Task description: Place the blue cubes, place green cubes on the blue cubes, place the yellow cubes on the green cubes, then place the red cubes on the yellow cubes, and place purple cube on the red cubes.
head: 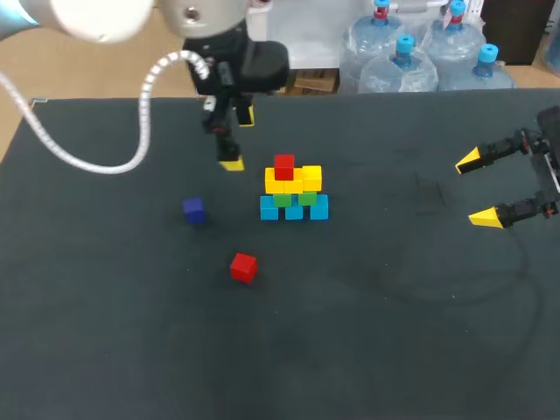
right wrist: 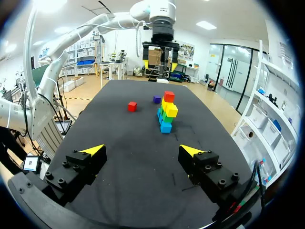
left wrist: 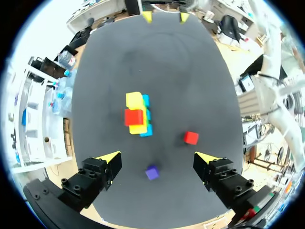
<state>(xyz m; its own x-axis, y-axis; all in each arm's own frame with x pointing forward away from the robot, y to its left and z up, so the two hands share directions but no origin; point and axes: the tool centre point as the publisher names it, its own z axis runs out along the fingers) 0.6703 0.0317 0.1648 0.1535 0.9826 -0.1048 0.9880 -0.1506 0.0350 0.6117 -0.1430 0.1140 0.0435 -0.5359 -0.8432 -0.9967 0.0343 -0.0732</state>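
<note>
Near the middle of the table (head: pixel 96 350), a stack (head: pixel 294 194) of cubes: blue cubes (head: pixel 294 208) in a row at the bottom, green cubes (head: pixel 306 199) on those, yellow cubes (head: pixel 302 180) on the green, and a top red cube (head: pixel 283 165) crowning the left end of the yellow layer. Left of the stack and well apart from it, toward the table's left edge, a purple cube (head: pixel 193 210), flat on the table, alone. Nearer the front edge, between purple cube and stack but touching neither, a loose red cube (head: pixel 243 267), turned slightly askew.

Above the table, toward its far edge and left of the stack: the left gripper (head: pixel 236 141). Hangs pointing down, fingers spread wide, grips nothing. Seen from the left wrist, purple cube down below, roughly midway between the two yellow tips, untouched by either; loose red cube a little ahead, toward one finger's side; stack farther ahead, clear of both fingers.

By the right edge of the table: the right gripper (head: pixel 477 189). Sits well apart from every cube, fingers likewise wide apart, empty. From the right wrist, stack straight ahead, in line with the gap between the fingers but far off; loose red cube and purple cube beyond and beside the stack, toward the left gripper at the far edge
</note>
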